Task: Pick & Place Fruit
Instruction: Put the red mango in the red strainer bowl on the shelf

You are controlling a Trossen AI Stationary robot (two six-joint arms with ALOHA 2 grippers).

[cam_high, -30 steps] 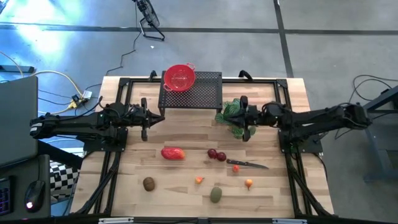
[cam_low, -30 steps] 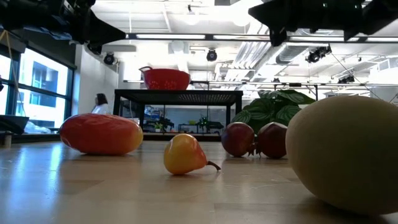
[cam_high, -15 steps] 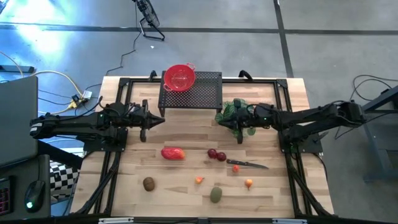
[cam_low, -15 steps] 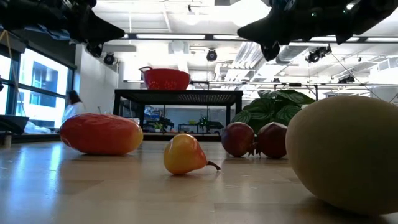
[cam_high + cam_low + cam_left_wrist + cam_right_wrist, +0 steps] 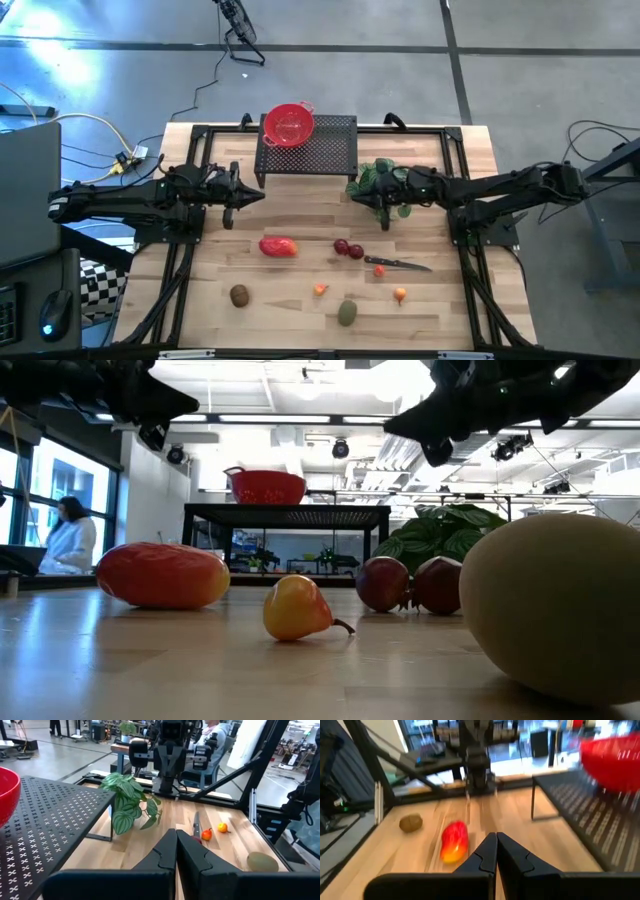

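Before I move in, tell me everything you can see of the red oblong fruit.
The red oblong fruit lies on its side on the bare wooden table, left of the two dark-red round fruits. Its skin looks smooth and glossy, red shading to orange-yellow at one end, clearest in the right wrist view. In the low view it rests flat and nothing touches it. Both end effectors are up above the table, away from it.

- left arm (image 5: pixel 130 198) showing as matte black, chunky jointed links
- right arm (image 5: pixel 500 190) looking the same, black segmented housings
- left gripper (image 5: pixel 176 851) showing two dark angular fingers
- right gripper (image 5: pixel 496 851) showing matching dark angular fingers
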